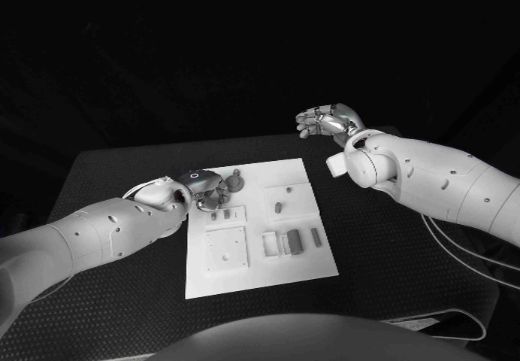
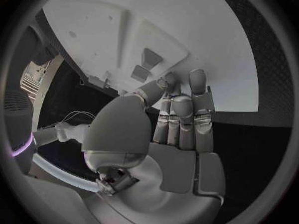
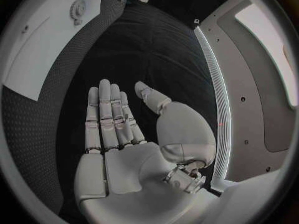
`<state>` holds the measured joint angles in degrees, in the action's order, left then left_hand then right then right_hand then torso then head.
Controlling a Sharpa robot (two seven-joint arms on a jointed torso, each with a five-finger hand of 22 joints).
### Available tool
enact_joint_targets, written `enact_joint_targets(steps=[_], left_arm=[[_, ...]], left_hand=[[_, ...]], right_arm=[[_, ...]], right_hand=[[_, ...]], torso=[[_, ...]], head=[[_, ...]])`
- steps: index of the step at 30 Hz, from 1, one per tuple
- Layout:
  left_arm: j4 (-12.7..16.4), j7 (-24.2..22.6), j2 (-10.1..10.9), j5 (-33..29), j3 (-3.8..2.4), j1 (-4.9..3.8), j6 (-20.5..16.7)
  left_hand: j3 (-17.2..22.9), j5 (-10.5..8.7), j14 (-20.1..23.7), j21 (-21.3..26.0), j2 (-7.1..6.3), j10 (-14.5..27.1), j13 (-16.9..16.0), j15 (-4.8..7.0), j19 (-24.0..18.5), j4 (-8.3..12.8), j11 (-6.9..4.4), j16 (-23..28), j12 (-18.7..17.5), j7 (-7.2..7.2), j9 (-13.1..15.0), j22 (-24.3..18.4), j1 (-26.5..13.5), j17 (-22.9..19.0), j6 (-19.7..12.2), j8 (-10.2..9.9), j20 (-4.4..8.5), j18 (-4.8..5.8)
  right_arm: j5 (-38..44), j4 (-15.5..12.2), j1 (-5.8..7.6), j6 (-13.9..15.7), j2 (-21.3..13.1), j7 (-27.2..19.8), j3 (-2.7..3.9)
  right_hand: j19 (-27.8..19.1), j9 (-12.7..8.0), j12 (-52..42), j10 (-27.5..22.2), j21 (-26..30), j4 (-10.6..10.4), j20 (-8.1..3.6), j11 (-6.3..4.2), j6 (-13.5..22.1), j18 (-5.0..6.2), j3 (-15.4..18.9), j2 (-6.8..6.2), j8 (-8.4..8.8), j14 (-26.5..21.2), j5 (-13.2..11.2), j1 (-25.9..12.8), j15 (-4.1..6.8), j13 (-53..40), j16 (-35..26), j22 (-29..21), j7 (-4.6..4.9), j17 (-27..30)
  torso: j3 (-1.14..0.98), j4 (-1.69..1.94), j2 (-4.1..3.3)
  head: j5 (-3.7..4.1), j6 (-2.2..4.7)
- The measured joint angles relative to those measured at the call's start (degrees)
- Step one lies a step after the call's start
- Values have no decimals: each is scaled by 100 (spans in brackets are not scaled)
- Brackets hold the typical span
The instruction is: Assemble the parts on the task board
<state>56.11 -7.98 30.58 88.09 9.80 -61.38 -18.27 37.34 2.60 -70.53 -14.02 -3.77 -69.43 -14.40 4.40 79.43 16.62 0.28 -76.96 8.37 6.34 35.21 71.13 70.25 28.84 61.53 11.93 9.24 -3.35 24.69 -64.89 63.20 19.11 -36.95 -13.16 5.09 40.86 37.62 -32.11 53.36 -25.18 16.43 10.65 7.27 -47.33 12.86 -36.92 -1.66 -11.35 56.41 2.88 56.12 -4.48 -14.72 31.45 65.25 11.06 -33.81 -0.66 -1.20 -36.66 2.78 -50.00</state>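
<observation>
Only 1 task board (image 1: 255, 265) lies between 2 empty hands.

**A:** where are the arms sitting right now?

**B:** left arm (image 1: 87, 237) comes in from about 8 o'clock, with the left hand (image 1: 204, 188) low near the middle, a bit toward 10. Wrist cam shows its fingers (image 2: 184, 117) curled, thumb tip closed in against the fingertips, nothing held

**A:** and the other one?

**B:** right arm (image 1: 444, 180) enters from 3 o'clock, forearm angled toward 12, with the right hand (image 1: 328, 120) raised around 1 o'clock. Flat open palm, fingers (image 3: 109, 117) extended together, thumb apart, nothing in it
</observation>
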Motion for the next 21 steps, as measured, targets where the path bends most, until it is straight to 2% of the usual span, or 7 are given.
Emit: enact_joint_targets(steps=[6, 16, 21], left_arm=[[0, -35, 12, -63, 5, 9, -38], [-11, -47, 18, -164, 9, 14, -47], [-23, -43, 19, -208, 9, 15, -49]], left_hand=[[0, 0, 83, 70, -17, 0, -5, -1, -63, 0, 0, 0, -2, 47, -44, 6, -17, 0, -48, -4, 56, 66], [-97, 1, 216, 162, -113, 0, -52, -74, -175, -23, 0, 0, -2, 65, -102, 31, -54, -1, -208, -112, 9, 66], [-161, 1, 266, 188, -205, 0, -87, -108, -198, -67, 4, 0, -1, 58, -133, 44, -145, 0, -274, -152, -11, 66]], right_arm=[[-1, 0, -1, 0, -1, 0, 0], [-2, 1, -3, 0, -3, 0, 0], [-3, 2, -4, 0, -5, 1, 0]], right_hand=[[0, 0, 0, 0, 0, 0, 0, 0, 0, 1, 0, 0, 0, 0, 0, 0, 0, 0, 0, 0, 0, -5], [-13, 0, 0, 0, 22, 0, 12, 0, 0, 0, 0, 0, 0, 0, 0, 0, 0, 6, 0, -1, 0, -11], [-22, -4, 0, 0, 22, 0, 21, 0, 0, 0, 0, 0, 0, 0, 0, 0, 0, 11, -21, -1, 0, -17]], torso=[[0, 2, 1], [0, 2, 2], [0, 1, 2]], head=[[1, 0], [3, 0], [3, 0]])
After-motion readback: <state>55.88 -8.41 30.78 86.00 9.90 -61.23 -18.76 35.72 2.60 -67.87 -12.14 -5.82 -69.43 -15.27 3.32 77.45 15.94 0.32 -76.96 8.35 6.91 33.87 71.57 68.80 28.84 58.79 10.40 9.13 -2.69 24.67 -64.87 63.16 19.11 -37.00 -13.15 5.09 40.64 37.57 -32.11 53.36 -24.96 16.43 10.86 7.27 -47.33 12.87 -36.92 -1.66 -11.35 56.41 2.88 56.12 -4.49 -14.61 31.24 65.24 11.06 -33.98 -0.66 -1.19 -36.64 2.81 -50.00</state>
